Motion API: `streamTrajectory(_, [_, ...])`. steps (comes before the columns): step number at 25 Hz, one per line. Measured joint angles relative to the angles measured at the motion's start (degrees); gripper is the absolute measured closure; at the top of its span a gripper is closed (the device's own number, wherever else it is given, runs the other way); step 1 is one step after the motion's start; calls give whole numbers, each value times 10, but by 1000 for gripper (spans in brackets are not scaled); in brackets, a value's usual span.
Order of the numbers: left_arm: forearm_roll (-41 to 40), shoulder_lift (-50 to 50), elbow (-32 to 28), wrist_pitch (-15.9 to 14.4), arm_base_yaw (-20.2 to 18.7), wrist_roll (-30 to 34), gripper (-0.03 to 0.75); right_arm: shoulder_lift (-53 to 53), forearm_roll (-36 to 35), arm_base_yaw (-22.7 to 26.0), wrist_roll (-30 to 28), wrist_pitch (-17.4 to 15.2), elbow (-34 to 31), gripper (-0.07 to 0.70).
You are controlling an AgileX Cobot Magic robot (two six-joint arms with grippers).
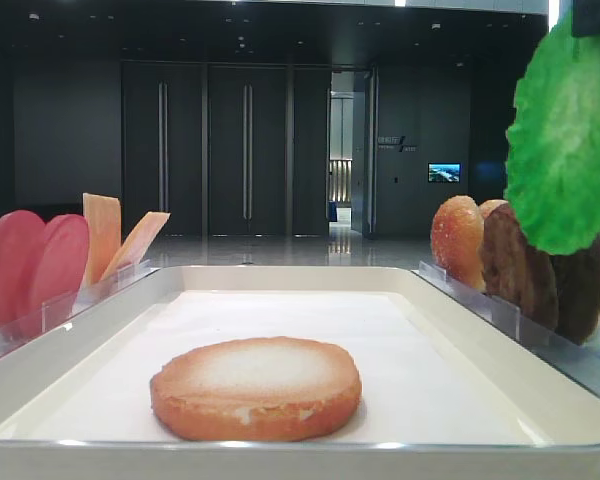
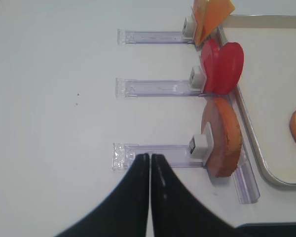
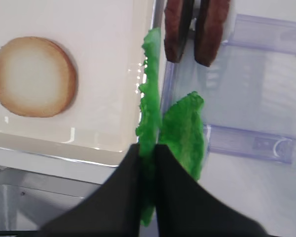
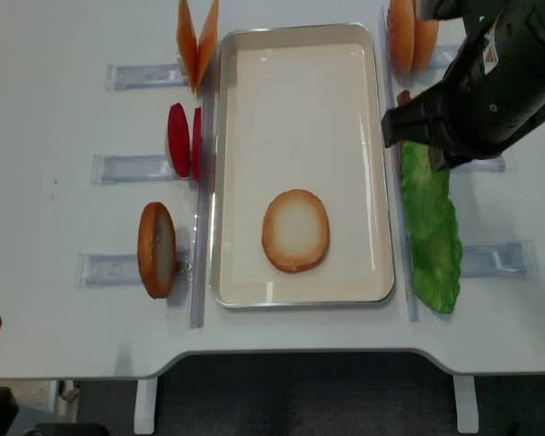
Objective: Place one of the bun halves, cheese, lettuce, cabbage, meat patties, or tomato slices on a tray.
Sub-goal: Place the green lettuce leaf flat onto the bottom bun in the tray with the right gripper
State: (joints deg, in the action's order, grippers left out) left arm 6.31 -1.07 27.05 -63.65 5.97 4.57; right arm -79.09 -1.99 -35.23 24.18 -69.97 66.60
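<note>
The white tray carries 1 bun half lying pale face up near its front end. The lettuce hangs edge-on beside the tray's right rim, clamped in the right gripper. The left gripper hovers over a clear holder, fingers pressed together, empty.

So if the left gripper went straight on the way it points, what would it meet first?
Probably the clear plastic holder just ahead of the left gripper, whose jaws are shut and empty. The bun half stands at the holder's far end. Height above the table is unclear.
</note>
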Motion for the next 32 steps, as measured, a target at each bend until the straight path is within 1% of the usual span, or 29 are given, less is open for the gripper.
streamTrajectory(2, [0, 0, 0, 0, 0, 0, 715, 3, -17, 0, -8, 0, 11, 591])
streamTrajectory(6, [0, 0, 0, 0, 0, 0, 715, 22, -65, 0, -29, -1, 13, 591])
streamTrajectory(11, [0, 0, 0, 0, 0, 0, 715, 45, -168, -1, -76, -1, 13, 591])
streamTrajectory(13, [0, 0, 0, 0, 0, 0, 715, 47, -200, -10, -91, 4, 13, 591])
streamTrajectory(16, [0, 0, 0, 0, 0, 0, 715, 47, -228, -33, -103, 38, 13, 591])
streamTrajectory(18, [0, 0, 0, 0, 0, 0, 715, 47, -242, -48, -108, 71, 13, 591])
streamTrajectory(19, [0, 0, 0, 0, 0, 0, 715, 47, -251, -51, -113, 88, 9, 591])
streamTrajectory(23, [0, 0, 0, 0, 0, 0, 715, 47, -284, -54, -135, 138, -15, 591])
streamTrajectory(26, [0, 0, 0, 0, 0, 0, 715, 47, -339, -54, -176, 182, -45, 591])
streamTrajectory(27, [0, 0, 0, 0, 0, 0, 715, 46, -356, -54, -190, 193, -54, 591])
streamTrajectory(29, [0, 0, 0, 0, 0, 0, 715, 40, -391, -54, -221, 207, -69, 591])
streamTrajectory(32, [0, 0, 0, 0, 0, 0, 715, 14, -456, -54, -287, 220, -81, 591])
